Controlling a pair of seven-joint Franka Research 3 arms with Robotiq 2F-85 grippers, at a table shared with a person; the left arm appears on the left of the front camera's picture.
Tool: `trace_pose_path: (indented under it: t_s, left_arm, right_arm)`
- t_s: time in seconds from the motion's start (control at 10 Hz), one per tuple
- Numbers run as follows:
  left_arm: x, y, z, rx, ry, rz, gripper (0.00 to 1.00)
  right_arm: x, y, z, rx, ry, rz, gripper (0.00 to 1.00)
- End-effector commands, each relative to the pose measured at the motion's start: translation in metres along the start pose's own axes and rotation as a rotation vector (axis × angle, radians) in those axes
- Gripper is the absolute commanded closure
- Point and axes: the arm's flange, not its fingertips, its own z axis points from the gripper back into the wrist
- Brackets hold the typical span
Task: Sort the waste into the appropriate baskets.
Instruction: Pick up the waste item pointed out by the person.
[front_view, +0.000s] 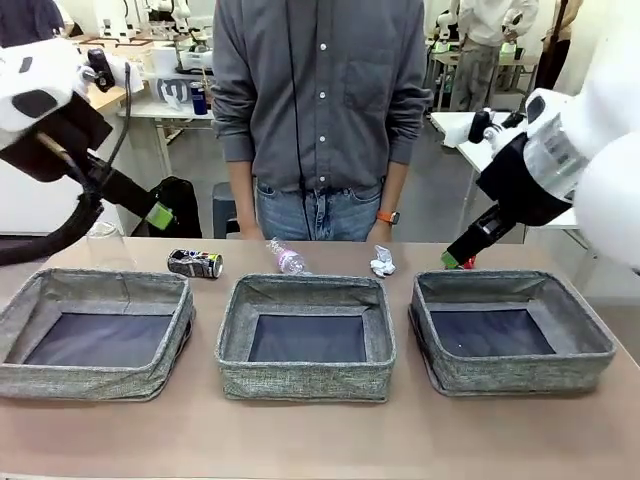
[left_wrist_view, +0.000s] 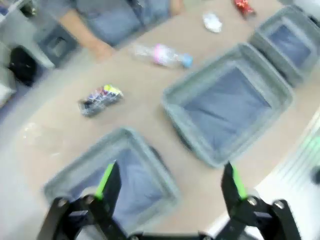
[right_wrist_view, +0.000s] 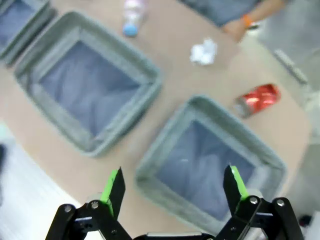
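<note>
Across the desk (front_view: 320, 440), front view: three baskets (front_view: 305, 335) in a row; dark can (front_view: 195, 263), bottle (front_view: 287, 256), paper wad (front_view: 382, 261) and red can (front_view: 458, 262) lie behind them.
Left wrist view: left claw (left_wrist_view: 170, 170) spread, empty, left basket (left_wrist_view: 60, 182) below.
Right wrist view: right claw (right_wrist_view: 173, 174) spread, empty, right basket (right_wrist_view: 210, 160) below.

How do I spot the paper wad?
On the table, look along the far strip nearest the person. The paper wad lies there, behind the gap between the middle basket and right basket. It's the one white crumpled lump, between the bottle and the red can.
</note>
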Motion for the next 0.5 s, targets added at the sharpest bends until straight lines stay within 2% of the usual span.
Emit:
trace_pose_path:
  t_s: [0.0,0.1,0.2,0.3,0.4]
  left_arm:
    - [-0.009,0.028,0.013,-0.437,0.071,0.134,0.0]
    - [-0.017,0.044,0.013,-0.751,0.0,0.199,0.0]
    - [-0.028,0.059,0.01,-0.893,-0.088,0.311,0.0]
    - [-0.036,0.07,0.006,-1.031,-0.199,0.403,0.0]
    - [-0.048,0.078,-0.002,-1.12,-0.261,0.462,0.0]
  right_arm:
    - [0.0,-0.021,0.021,0.382,-0.062,-0.073,0.0]
    - [-0.001,-0.031,0.033,0.687,-0.177,-0.188,0.0]
    - [-0.004,-0.037,0.038,0.874,-0.289,-0.224,0.0]
    - [-0.006,-0.043,0.039,1.021,-0.366,-0.334,0.0]
    - [-0.009,-0.05,0.038,1.146,-0.462,-0.47,0.0]
